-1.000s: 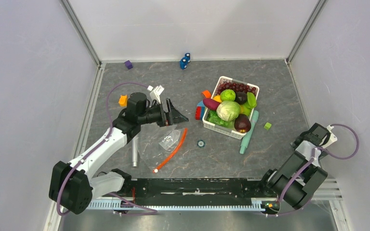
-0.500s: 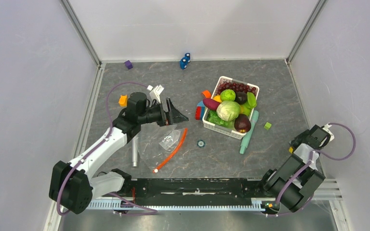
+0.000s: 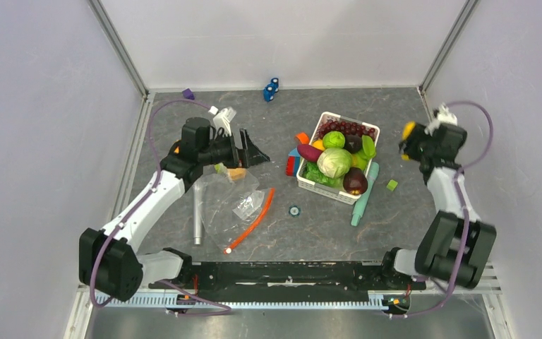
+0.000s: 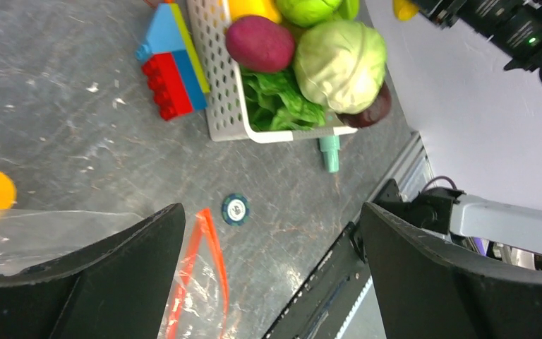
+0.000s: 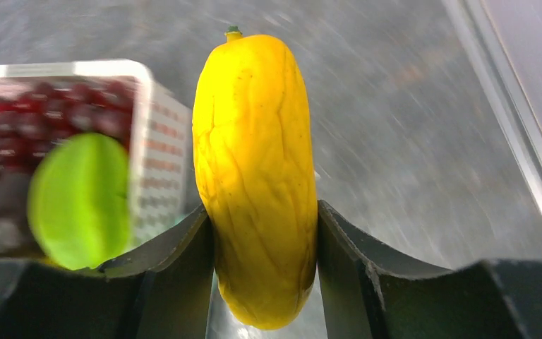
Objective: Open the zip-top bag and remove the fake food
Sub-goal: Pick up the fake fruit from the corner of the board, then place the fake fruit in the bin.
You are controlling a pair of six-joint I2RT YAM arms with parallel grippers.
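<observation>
One basket (image 3: 316, 188) of produce (image 3: 334, 162), crumpled bag (image 3: 219, 205), left pincer (image 3: 257, 154) apart, right pincer (image 5: 262, 212) clamping yellow toy vegetable (image 5: 254, 141)

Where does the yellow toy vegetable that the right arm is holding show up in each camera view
Top external: the yellow toy vegetable is right of the white basket, gripped by the right end effector.
Left wrist: only a tip shows at the top edge, right of centre.
Right wrist: centre frame, upright between the fingers.
Shared landmark: the white basket.
</observation>
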